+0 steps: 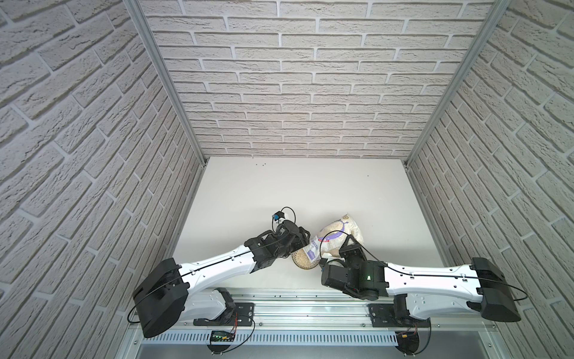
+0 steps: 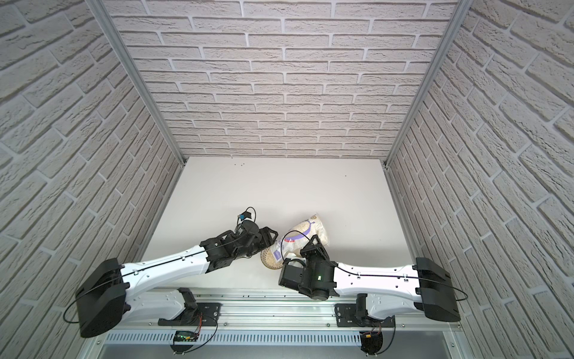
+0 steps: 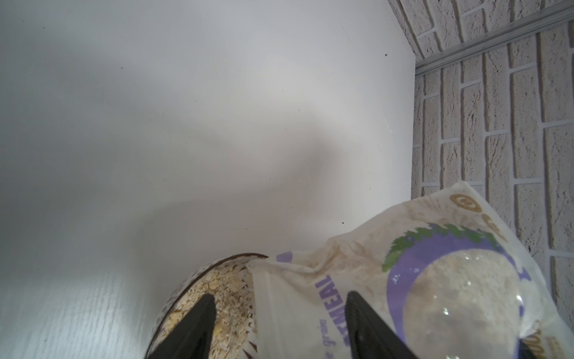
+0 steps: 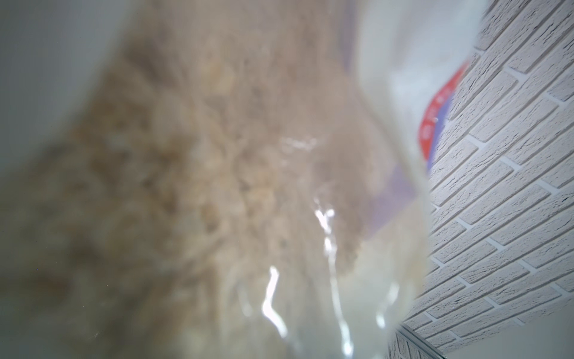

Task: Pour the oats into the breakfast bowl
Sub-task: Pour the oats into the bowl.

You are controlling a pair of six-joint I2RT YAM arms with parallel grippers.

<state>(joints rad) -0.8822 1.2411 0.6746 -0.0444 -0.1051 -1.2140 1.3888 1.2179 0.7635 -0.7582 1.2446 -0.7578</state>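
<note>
The right hand (image 1: 348, 240) squeezes the oat bag (image 1: 337, 231) round its middle and holds it tipped, mouth down over the bowl (image 3: 236, 255). Oats (image 3: 226, 295) lie in the bowl. The bowl sits on the table (image 1: 279, 192), near the middle of the edge by the arms. The left hand (image 3: 279, 295) is just beside it, its fingers spread wide apart.

Pale brick-pattern walls (image 1: 310, 77) enclose a white tabletop (image 1: 248, 192) framed by aluminium corner posts (image 1: 166, 81).
</note>
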